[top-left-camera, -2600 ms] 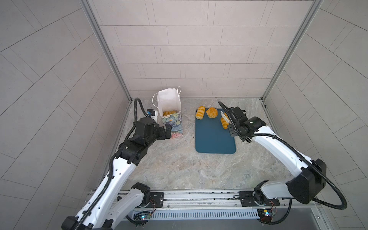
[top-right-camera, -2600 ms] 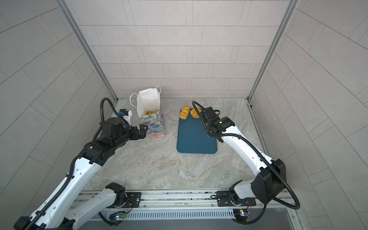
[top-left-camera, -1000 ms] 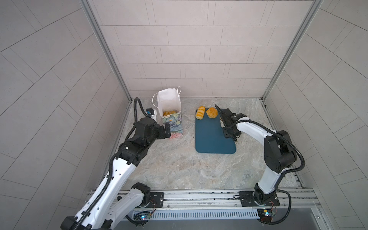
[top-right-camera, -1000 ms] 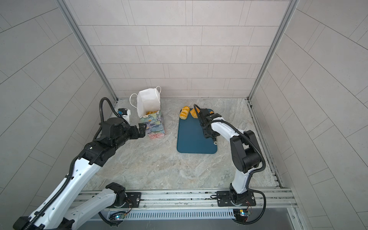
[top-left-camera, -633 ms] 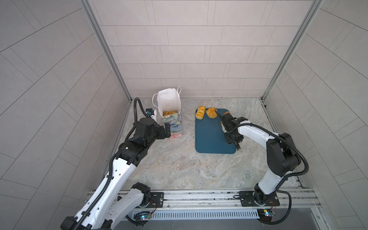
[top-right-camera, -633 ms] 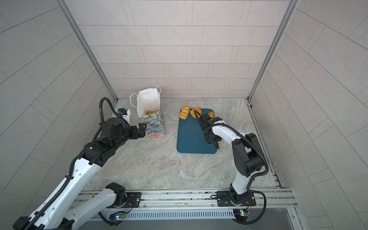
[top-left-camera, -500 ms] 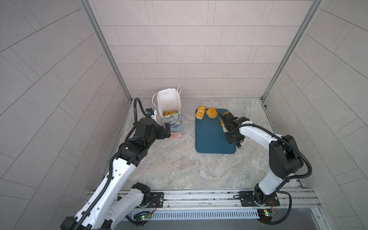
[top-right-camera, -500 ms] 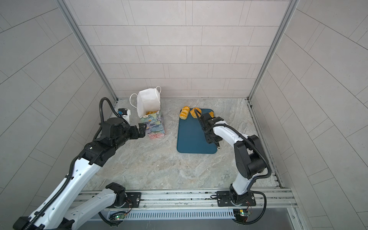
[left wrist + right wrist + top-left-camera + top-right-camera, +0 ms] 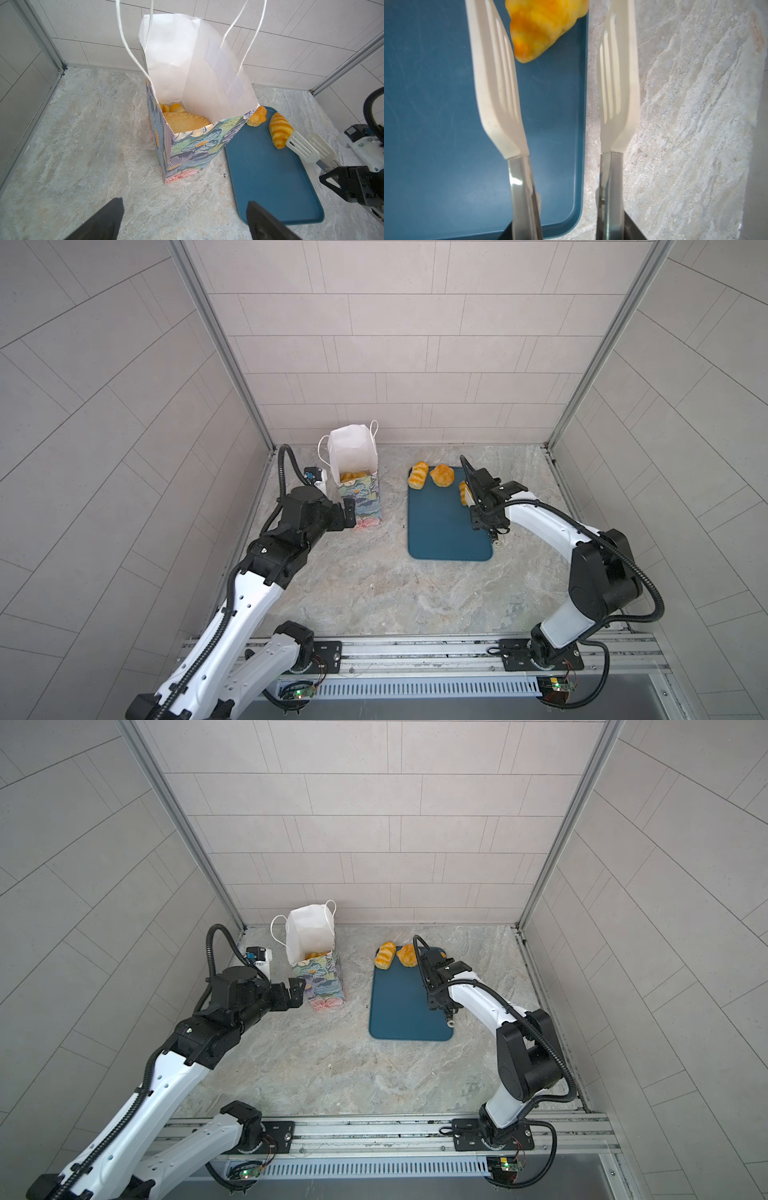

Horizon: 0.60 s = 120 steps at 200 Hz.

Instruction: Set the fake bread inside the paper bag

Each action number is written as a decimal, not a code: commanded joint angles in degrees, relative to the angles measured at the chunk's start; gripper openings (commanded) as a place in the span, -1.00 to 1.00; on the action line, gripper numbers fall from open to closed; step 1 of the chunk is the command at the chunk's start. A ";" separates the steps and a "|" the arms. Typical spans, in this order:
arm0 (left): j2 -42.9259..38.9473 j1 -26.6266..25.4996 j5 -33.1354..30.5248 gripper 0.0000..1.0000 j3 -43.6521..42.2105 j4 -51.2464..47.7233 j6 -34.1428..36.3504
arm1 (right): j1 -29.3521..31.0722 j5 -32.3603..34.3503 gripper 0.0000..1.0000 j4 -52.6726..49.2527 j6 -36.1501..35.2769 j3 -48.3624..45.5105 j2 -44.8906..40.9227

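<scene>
In both top views the paper bag [image 9: 360, 494] stood upright at eleven o'clock on the tabletop [image 9: 374, 585]. The left gripper [image 9: 348, 510] was just beside it at its nine o'clock. On the teal tray [image 9: 440, 531] at one o'clock, the right gripper [image 9: 483, 515] was clamped on tongs [image 9: 468, 494].

From the left wrist, the left gripper's fingers [image 9: 110, 220] were spread wide and held nothing. Fake bread [image 9: 185, 123] lay inside the bag.

From the right wrist, the tongs' blades [image 9: 496, 83] were apart, with a croissant [image 9: 544, 27] on the tray between their tips. Whether they touched it could not be told.
</scene>
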 commanded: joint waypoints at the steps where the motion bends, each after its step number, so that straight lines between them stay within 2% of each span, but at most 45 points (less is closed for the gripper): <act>1: -1.13 -0.21 -0.62 1.00 -1.37 1.37 1.15 | 0.64 -0.01 0.13 2.66 5.17 1.62 -0.33; 51: -1.51 -0.19 -0.60 1.00 -2.32 1.81 1.58 | 4.18 2.80 0.13 2.31 9.39 6.34 5.12; 101: -3.56 -0.19 0.20 1.00 -3.74 2.41 1.78 | 6.71 12.54 0.15 -1.28 18.02 9.50 9.74; 120: -4.44 -0.19 0.69 1.00 -4.37 3.07 1.70 | 7.77 13.47 0.15 -1.07 20.04 9.36 10.07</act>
